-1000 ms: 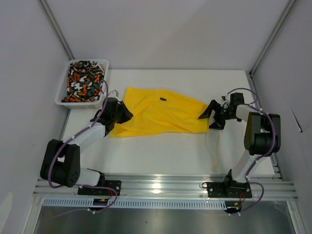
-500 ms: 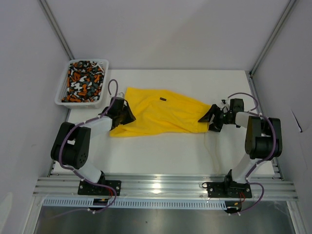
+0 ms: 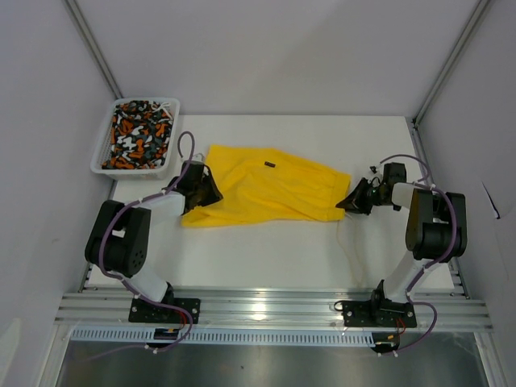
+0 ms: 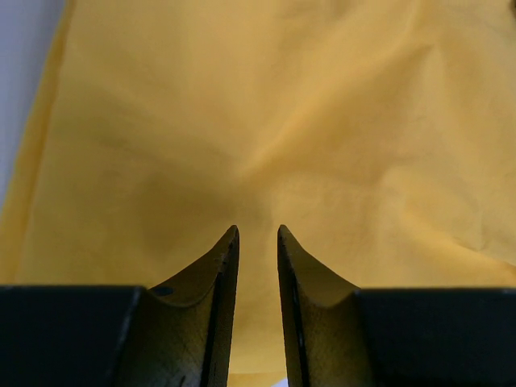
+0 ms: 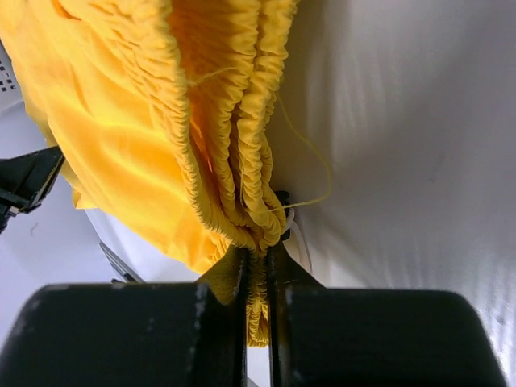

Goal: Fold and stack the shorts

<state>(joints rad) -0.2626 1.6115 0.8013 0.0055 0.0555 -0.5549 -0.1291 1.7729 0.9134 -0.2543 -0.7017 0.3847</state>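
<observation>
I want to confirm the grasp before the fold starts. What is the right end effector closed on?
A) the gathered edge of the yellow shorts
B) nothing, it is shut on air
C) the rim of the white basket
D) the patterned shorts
A: in the right wrist view, the right end effector is pinched shut on the ruffled, gathered edge of the yellow shorts.

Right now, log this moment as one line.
right gripper: shut on yellow shorts waistband | left gripper: at same shorts, grip unclear | patterned shorts: in basket
</observation>
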